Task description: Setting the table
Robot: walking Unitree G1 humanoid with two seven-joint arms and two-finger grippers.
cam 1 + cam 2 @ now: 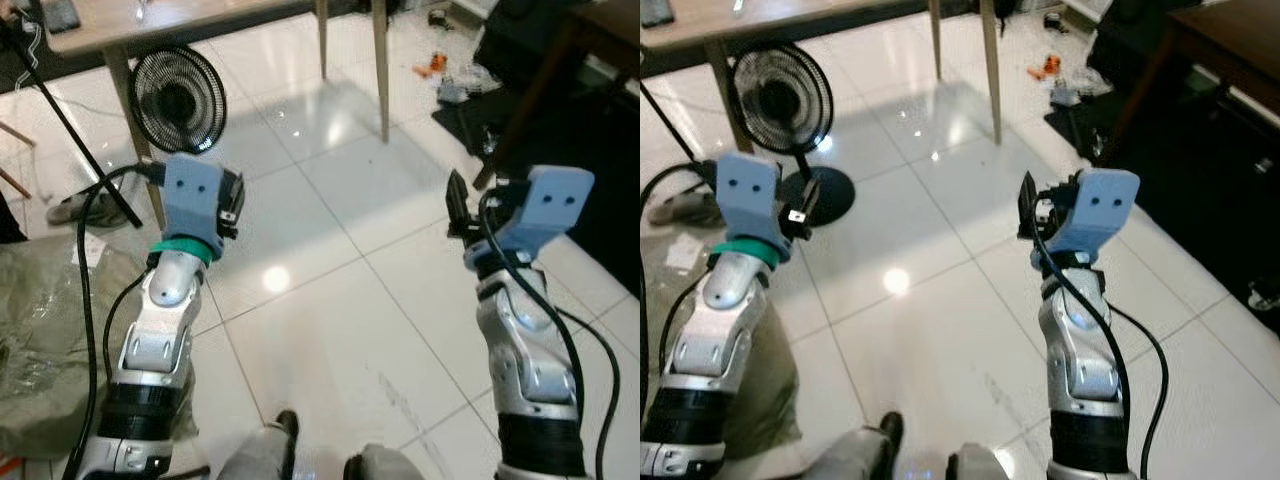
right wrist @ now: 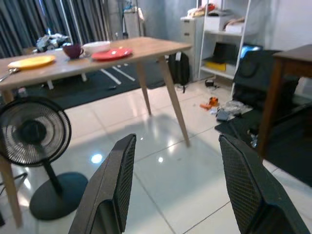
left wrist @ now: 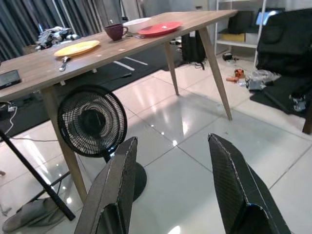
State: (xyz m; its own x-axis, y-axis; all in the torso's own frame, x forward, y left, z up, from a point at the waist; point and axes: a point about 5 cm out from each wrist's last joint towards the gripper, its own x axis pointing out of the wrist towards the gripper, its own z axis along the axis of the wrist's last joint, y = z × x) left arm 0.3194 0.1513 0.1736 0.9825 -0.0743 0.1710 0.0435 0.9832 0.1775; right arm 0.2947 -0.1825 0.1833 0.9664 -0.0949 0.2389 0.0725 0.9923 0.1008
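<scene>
We judge we are at the approach step: both arms raised over bare white floor, nothing carried. 1 wooden table (image 3: 146,41) stands ahead, well apart from us, with 1 black fan (image 3: 92,122) beside its leg. On it lie 1 yellow plate (image 3: 77,48), 1 red plate (image 3: 159,29), 1 white bowl (image 3: 137,24) and 1 dark mug (image 3: 115,31). Our left gripper (image 3: 170,195) and right gripper (image 2: 178,190) are both spread, empty. Next we should walk closer.

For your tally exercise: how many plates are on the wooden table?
2: a yellow plate near the spoon, and a red plate beside the mug and white bowl. Others may be hidden.
</scene>
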